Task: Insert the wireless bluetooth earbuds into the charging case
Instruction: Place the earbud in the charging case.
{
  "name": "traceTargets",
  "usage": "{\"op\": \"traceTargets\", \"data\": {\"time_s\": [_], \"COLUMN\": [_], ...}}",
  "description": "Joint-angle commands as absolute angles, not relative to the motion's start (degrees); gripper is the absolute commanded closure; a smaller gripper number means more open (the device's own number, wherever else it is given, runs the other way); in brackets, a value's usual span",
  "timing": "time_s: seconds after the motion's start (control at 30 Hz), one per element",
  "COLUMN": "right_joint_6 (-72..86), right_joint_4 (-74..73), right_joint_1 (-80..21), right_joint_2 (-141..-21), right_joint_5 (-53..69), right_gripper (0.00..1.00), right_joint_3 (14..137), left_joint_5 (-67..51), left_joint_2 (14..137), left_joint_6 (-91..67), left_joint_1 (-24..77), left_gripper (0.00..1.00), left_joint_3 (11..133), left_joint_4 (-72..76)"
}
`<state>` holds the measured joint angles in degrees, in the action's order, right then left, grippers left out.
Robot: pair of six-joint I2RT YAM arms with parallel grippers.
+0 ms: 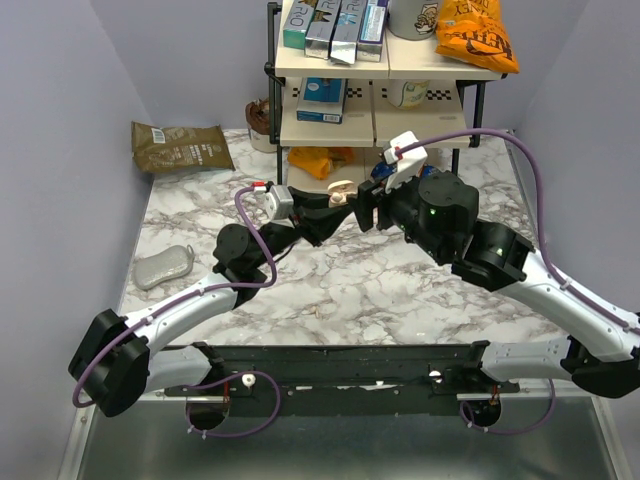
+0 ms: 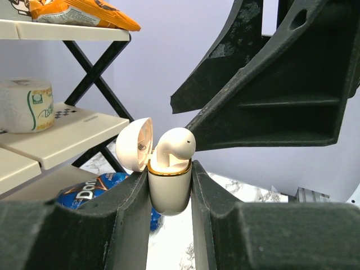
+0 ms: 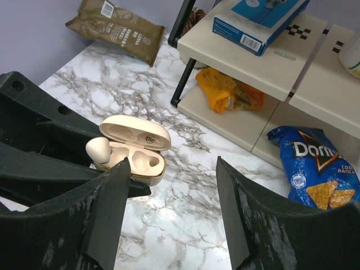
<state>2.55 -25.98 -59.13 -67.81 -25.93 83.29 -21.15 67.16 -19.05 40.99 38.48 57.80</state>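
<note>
My left gripper (image 1: pixel 335 205) is shut on the pale beige charging case (image 2: pixel 169 191) and holds it upright above the table with its lid (image 2: pixel 135 143) open. One cream-white earbud (image 2: pixel 175 146) sits in one slot and sticks up above the gold rim. In the right wrist view the case (image 3: pixel 135 163) shows this earbud (image 3: pixel 98 149) on the left, and the other slot is bare. My right gripper (image 3: pixel 170 169) is open and empty, close beside the case (image 1: pixel 340 188). The black earbuds and the second white one are out of view.
A shelf rack (image 1: pixel 380 100) stands just behind the grippers, with boxes and an orange chip bag (image 1: pixel 478 35). A blue Doritos bag (image 3: pixel 315 169) lies on its bottom shelf. A brown bag (image 1: pixel 180 148) lies far left and a grey pouch (image 1: pixel 165 265) near the left edge.
</note>
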Motion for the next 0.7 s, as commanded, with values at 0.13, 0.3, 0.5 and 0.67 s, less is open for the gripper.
{"op": "traceTargets", "data": {"time_s": [0.13, 0.3, 0.5, 0.67], "right_joint_6": [2.7, 2.5, 2.5, 2.1], "right_joint_4": [-25.6, -26.0, -26.5, -25.0], "right_joint_1": [-58.8, -58.8, -58.8, -58.8], "right_joint_2": [-65.5, -66.8, -68.5, -68.7], "right_joint_5": [-17.9, -16.3, -20.2, -21.3], "right_gripper": [0.28, 0.26, 0.26, 0.26], "right_joint_3": [83.2, 83.8, 84.4, 84.6], "left_joint_5": [-20.4, -20.7, -21.4, -21.3], "left_joint_2": [66.1, 66.4, 66.0, 65.2], "left_joint_6": [-17.1, -17.2, -17.6, -17.3], "left_joint_1": [41.0, 41.1, 41.1, 41.0], "left_gripper": [1.0, 1.0, 1.0, 1.0], "left_joint_3": [38.1, 38.4, 38.1, 37.4], "left_joint_4": [58.2, 58.5, 58.9, 58.8]}}
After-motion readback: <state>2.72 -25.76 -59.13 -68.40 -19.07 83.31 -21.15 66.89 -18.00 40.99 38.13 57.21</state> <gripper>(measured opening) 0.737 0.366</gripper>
